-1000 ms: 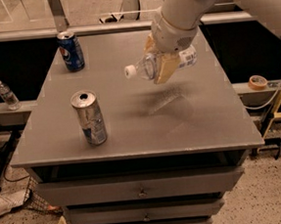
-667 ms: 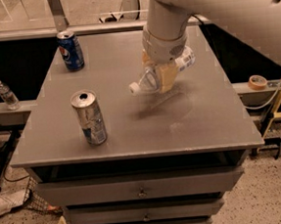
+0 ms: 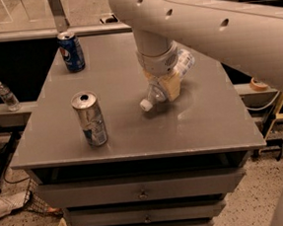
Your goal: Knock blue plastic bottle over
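Observation:
The blue plastic bottle is a clear bottle with a white cap and a pale label. It lies tilted over the middle of the grey table, its cap down at the left by the tabletop and its base raised to the right. My gripper reaches down from the large pale arm and is shut around the bottle's middle, with a yellowish finger across the body. The arm hides part of the bottle.
A dark blue Pepsi can stands at the table's back left. A silver can stands at the front left. A small bottle stands off the table at the left, and a tape roll at the right. Drawers are below the tabletop.
The arm has carried the bottle down. The bottle's cap end has dropped from mid-air to the tabletop. The cans have not moved.

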Tool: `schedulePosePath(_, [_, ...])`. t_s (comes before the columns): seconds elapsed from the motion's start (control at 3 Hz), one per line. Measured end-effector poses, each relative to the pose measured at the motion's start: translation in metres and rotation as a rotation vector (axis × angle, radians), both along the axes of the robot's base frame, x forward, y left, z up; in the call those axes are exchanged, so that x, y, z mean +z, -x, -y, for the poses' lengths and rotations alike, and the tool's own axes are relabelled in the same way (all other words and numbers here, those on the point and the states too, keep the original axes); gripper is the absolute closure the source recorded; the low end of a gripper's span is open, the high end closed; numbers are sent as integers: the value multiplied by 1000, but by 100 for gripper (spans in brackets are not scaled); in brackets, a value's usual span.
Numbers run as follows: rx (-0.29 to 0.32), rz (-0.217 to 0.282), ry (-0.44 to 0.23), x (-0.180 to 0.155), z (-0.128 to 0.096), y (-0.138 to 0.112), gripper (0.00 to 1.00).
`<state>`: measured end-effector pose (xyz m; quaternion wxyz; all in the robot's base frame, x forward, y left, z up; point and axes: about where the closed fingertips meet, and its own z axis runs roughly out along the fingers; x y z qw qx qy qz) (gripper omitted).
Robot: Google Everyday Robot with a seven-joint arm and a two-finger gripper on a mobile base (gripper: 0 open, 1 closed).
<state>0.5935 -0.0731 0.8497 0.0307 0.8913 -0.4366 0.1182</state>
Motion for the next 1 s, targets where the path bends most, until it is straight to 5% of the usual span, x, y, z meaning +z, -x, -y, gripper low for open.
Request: schedulePosePath(1.0, [-1,15,-13,1,0,-2,31])
